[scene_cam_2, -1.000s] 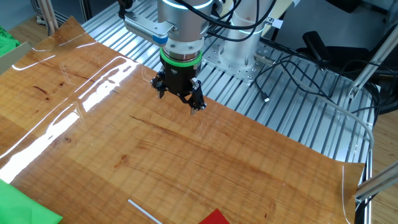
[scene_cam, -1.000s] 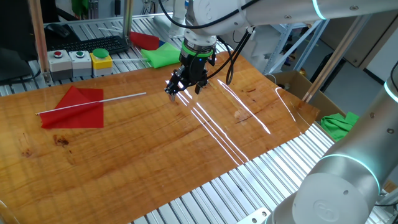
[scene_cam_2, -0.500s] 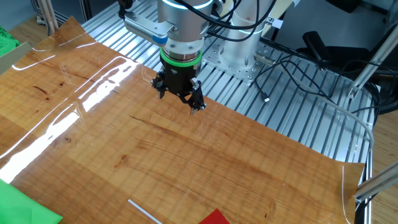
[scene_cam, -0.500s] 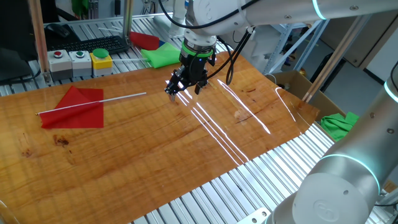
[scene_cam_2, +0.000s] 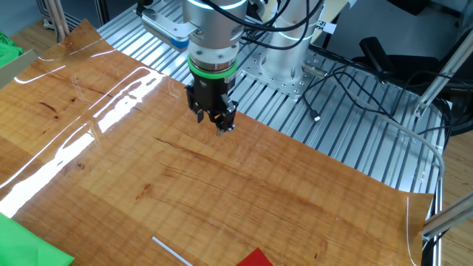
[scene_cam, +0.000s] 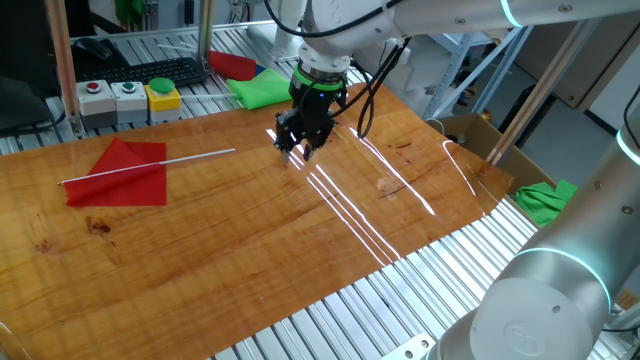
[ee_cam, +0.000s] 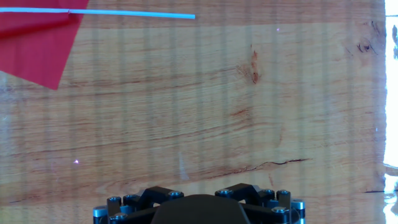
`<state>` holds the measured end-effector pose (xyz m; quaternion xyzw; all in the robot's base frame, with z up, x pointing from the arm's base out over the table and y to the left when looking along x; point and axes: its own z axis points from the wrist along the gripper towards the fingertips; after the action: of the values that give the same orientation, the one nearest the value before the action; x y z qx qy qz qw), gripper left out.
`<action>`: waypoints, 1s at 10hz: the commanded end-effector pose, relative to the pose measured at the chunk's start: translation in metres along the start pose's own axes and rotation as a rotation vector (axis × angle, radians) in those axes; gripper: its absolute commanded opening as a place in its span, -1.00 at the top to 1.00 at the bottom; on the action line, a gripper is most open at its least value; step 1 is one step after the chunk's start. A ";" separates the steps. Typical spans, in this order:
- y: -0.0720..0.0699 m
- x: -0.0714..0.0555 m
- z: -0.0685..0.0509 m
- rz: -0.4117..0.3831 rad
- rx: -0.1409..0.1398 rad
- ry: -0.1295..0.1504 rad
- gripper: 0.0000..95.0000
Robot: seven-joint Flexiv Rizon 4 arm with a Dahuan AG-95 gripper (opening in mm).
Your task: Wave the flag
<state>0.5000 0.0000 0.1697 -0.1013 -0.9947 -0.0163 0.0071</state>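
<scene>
The flag (scene_cam: 120, 174) lies flat on the left part of the wooden table (scene_cam: 250, 240): a red cloth on a thin white stick that points right. In the other fixed view only its stick end and a red corner (scene_cam_2: 255, 258) show at the bottom edge. The hand view has the flag (ee_cam: 34, 40) at the top left, with the stick running along the top. My gripper (scene_cam: 297, 145) hangs high above the table at its far side, well right of the stick's free end. Its fingers (scene_cam_2: 219, 123) hold nothing, with a narrow gap between them.
A box with red, green and yellow buttons (scene_cam: 130, 98) and a keyboard (scene_cam: 150, 71) stand behind the table's left. A green cloth (scene_cam: 262, 88) and a stickless red cloth piece (scene_cam: 232, 64) lie behind the gripper. A cardboard box (scene_cam: 470, 135) stands at the right.
The fingers have drawn much closer together, and the hand has turned slightly on the spot. The flag has not moved.
</scene>
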 end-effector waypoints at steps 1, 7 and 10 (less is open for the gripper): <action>0.000 0.000 0.000 0.030 -0.001 -0.003 1.00; 0.000 0.000 0.000 0.099 -0.004 -0.013 1.00; 0.000 0.000 0.000 0.127 -0.002 -0.013 1.00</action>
<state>0.4998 -0.0002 0.1699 -0.1652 -0.9861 -0.0161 0.0011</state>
